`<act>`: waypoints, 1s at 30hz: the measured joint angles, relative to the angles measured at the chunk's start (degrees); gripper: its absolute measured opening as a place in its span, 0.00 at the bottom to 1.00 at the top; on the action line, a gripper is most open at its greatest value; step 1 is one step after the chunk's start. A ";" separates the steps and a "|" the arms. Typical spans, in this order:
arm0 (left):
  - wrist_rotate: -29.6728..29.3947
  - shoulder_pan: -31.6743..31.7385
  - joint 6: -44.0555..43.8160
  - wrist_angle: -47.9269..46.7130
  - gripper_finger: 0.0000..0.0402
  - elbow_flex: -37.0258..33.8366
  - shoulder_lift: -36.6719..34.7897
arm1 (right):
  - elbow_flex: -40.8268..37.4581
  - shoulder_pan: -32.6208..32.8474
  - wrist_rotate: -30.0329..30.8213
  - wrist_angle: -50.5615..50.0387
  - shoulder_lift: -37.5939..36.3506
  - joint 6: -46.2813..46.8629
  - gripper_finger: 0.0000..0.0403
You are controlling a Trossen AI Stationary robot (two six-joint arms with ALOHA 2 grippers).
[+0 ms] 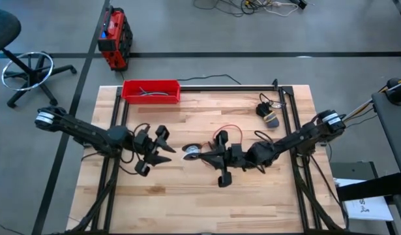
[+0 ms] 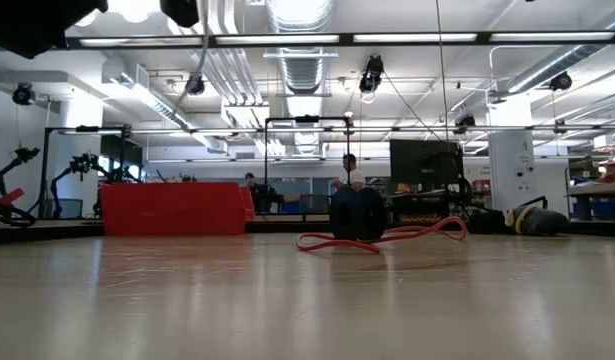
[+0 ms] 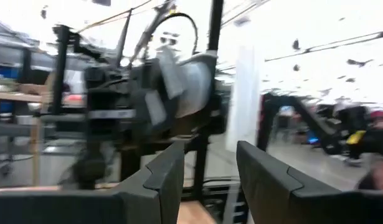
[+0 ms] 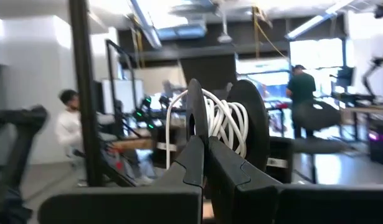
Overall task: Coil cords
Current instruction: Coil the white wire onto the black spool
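The wooden table (image 1: 207, 189), pale planks inside a black frame, carries little besides both dark arms reaching toward its middle, and around it lies a big workshop: grey floor, a wheeled stool (image 1: 27, 68) and a red-and-black case (image 1: 114, 39) in the high view, ceiling ducts, strip lights, benches and monitors in the low view, with people far off at their desks. On the far edge of the table sits the red tray (image 1: 150, 91) with its dark grey cables. The step in hand looks like the winding of the white cord: the right gripper (image 4: 207, 158) holds its fingers pressed together on the rim of a black disc, and the white cord (image 4: 225, 121) sits wrapped in several turns between two such discs, lifted off the table near its centre. The left gripper (image 1: 162, 149) hovers just beside it to the left, its fingers (image 3: 169, 174) spread and holding nothing. The red cord (image 2: 382, 238) lies loose on the table just behind the right gripper, a flat loop beside a dark round piece, not yet coiled by the look of it. I judge the white cord nearly wound; next the left gripper likely has to catch whatever tail remains and tuck it in while the right keeps the spool firm, and the red cord then waits its turn. A small dark object (image 1: 268, 116) with a thin lead lies near the far right corner.
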 joint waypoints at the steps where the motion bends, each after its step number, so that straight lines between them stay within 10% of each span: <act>1: 0.86 0.00 -0.74 1.51 0.35 0.03 1.19 | -0.03 -0.08 1.10 -1.17 -0.19 -0.02 0.00; 10: 10.73 -0.05 -0.69 -3.54 0.40 4.61 9.42 | -0.03 -0.66 2.60 -5.69 -1.54 0.04 0.00; 30: 1.22 0.04 0.85 -21.23 0.36 5.20 8.57 | -0.03 -0.45 1.80 -8.71 -2.00 0.66 0.00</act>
